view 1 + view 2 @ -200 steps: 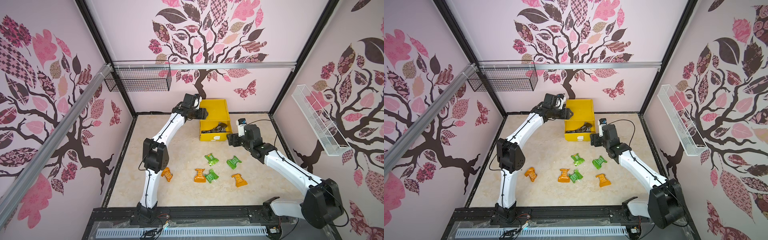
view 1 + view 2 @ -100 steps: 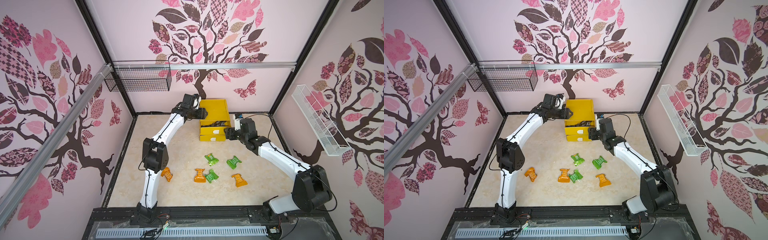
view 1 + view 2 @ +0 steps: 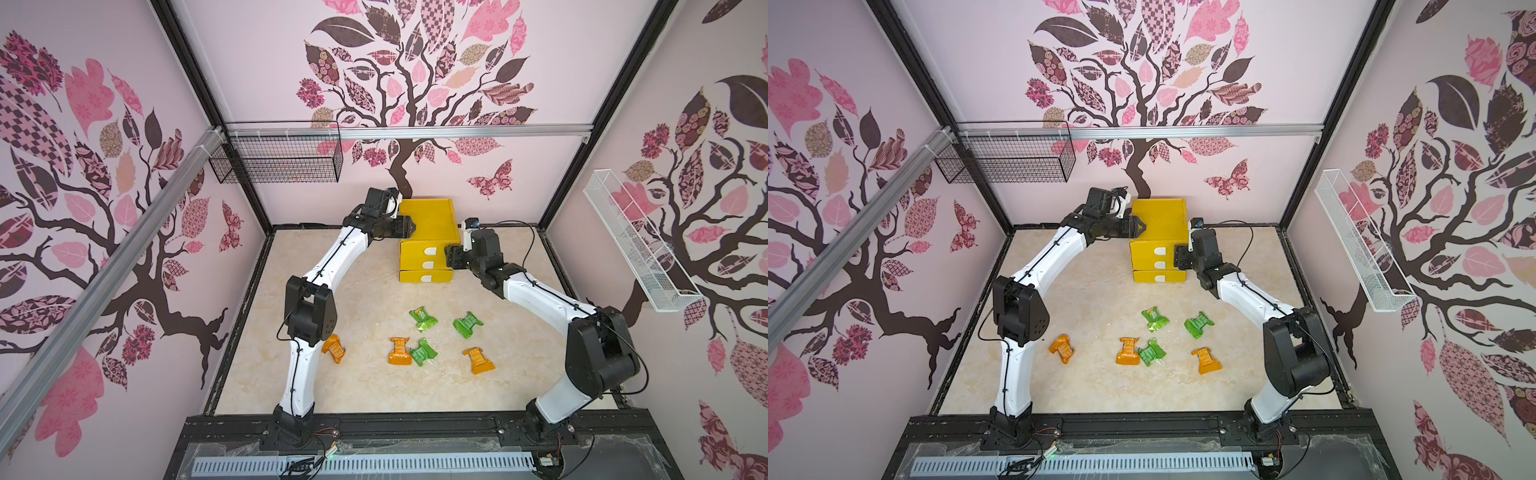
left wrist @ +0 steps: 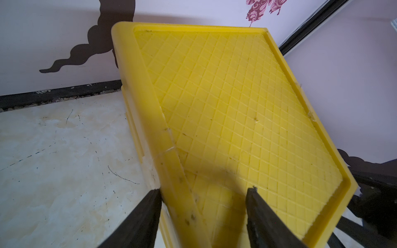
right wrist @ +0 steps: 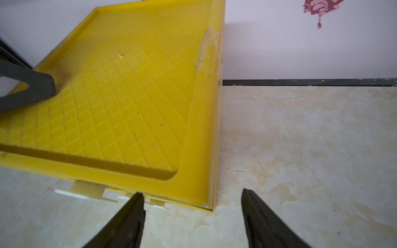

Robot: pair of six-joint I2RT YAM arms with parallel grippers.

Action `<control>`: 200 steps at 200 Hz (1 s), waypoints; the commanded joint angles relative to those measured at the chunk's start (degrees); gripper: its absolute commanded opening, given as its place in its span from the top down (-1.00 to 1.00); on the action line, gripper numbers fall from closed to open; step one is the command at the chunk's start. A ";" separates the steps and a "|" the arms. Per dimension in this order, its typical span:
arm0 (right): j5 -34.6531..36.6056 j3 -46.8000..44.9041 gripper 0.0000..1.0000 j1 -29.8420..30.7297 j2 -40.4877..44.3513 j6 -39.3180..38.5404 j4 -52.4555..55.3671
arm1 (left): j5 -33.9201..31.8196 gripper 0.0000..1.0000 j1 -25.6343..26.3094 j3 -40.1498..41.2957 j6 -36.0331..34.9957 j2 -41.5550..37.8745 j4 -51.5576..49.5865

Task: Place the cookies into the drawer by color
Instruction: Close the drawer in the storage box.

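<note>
At drawer (image 3: 428, 216) top: left pincer (image 4: 203, 191) spread astride rim; right pincer (image 5: 191, 193) spread, empty.

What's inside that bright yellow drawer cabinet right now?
Nothing shows: the bright yellow drawer cabinet has all three drawers shut, hiding any contents. Only white pull tabs are visible.

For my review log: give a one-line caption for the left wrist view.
Left pincer, open, straddles the top side rim of the yellow drawer unit.
</note>
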State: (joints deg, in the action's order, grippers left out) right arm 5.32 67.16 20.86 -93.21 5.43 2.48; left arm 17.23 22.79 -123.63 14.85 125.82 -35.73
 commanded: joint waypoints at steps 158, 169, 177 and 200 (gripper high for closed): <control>-7.54 -24.17 -0.49 0.98 13.98 45.04 -19.19 | 0.52 -0.32 0.37 3.66 -0.13 0.75 -2.02; -8.28 -25.65 -0.48 1.14 11.91 50.25 -25.08 | 0.61 -0.32 0.41 3.66 -0.17 0.73 -1.92; -8.31 -26.45 -0.47 1.66 9.86 53.80 -29.36 | 0.61 -0.31 0.41 3.60 -0.26 0.70 -2.02; -5.47 -27.83 -0.45 4.76 3.79 61.05 -44.23 | 0.59 -0.31 0.33 3.66 -0.22 0.70 -2.20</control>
State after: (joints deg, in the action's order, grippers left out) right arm -1.41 39.97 22.70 -83.85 53.67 -22.44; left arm 17.82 22.76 -122.13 15.16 125.45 -33.80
